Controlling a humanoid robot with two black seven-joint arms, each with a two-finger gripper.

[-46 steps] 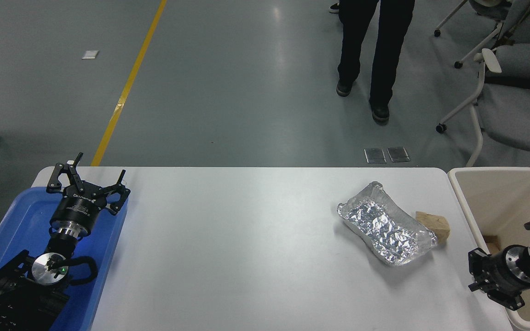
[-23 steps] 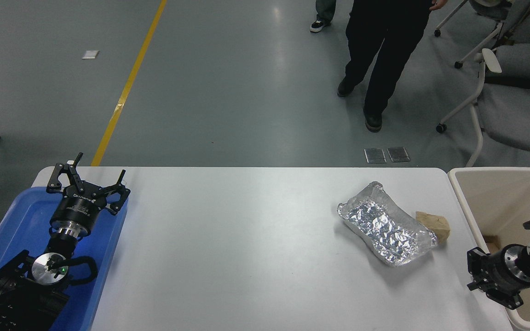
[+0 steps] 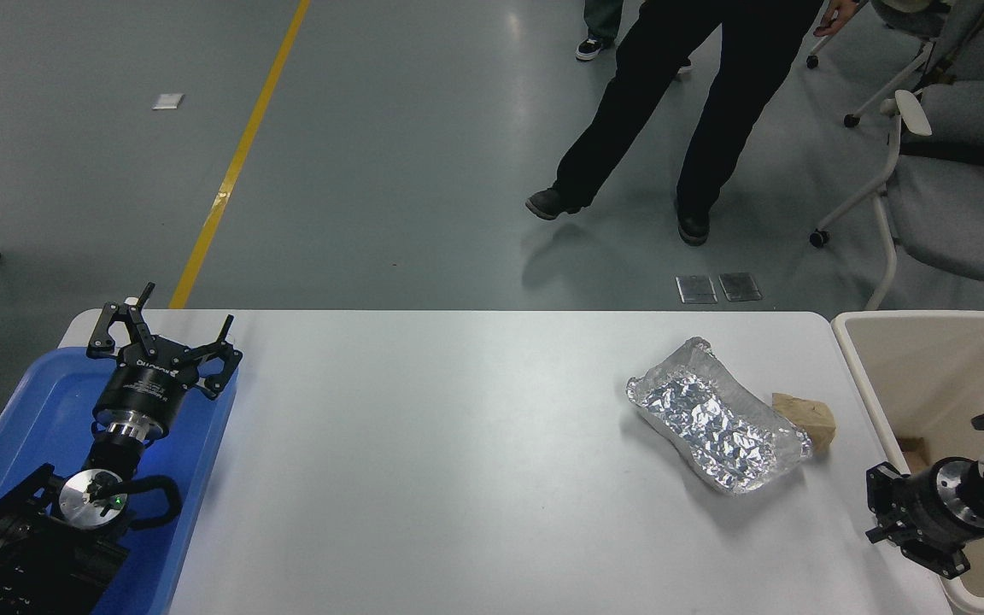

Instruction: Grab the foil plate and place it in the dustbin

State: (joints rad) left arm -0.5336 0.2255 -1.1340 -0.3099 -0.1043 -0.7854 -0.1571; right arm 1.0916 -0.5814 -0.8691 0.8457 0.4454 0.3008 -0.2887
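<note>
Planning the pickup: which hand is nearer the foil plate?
The right hand, low beside the foil plate at the dustbin. The left hand is parked across the table over the blue tray.

Crinkled foil plate (image 3: 718, 416) – beside dustbin (image 3: 928, 359).

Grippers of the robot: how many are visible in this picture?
2. The left gripper is parked over the blue tray; the right gripper is at the table's right edge, beside the dustbin.
</note>
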